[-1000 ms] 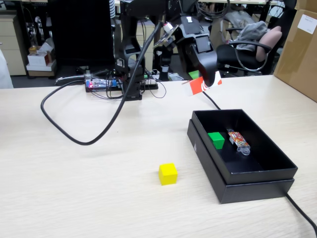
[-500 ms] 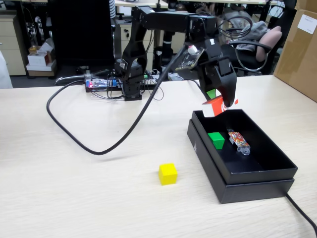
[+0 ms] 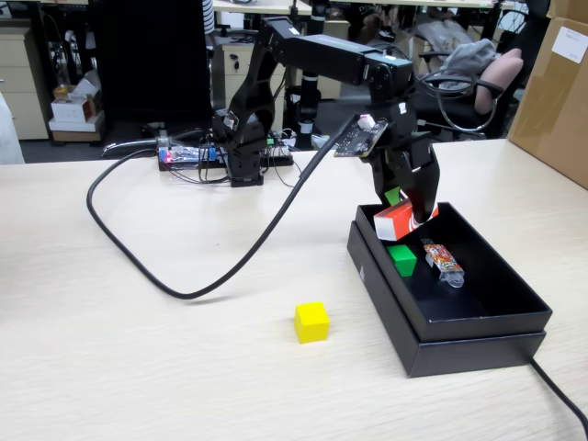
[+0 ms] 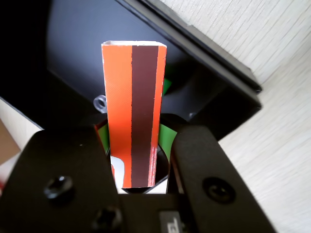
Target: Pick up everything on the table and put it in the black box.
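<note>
The pincer (image 3: 415, 213) is clamped on the red box (image 3: 404, 220), which it holds above the far-left corner of the black box (image 3: 478, 322), tilted and sticking out sideways from the jaws. In the wrist view the red box (image 4: 132, 111) reaches forward from between the jaws, out over the dark interior, with the pale table (image 4: 272, 63) off to the right.

Directly beneath the pincer lies the green cube (image 3: 401, 259), and just to its right in the fixed view a small packet (image 3: 442, 259). Risks, as I judge them: released here, the red box may land on the cube and end up propped against the wall, or tip over the rim, since one end hangs close to the box's left wall. Lowering further could knock that end on the rim.

The yellow cube (image 3: 311, 322) sits on the table (image 3: 138, 349), well to the pincer's left and nearer the camera, not yet collected.
</note>
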Action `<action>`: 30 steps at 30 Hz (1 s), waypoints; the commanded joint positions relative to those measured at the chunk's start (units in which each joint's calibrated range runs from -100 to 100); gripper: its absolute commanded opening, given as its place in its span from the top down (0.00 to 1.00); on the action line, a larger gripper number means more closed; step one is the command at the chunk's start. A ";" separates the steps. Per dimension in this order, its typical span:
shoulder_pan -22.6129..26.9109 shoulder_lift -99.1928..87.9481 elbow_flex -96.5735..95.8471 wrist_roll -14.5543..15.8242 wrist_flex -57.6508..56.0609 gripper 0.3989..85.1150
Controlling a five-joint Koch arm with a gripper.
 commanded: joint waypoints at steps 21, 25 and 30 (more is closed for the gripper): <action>-3.13 -14.25 3.22 -0.54 1.86 0.62; -6.40 -16.54 3.04 -1.32 1.86 0.60; -11.38 -17.12 -1.31 -2.69 1.86 0.52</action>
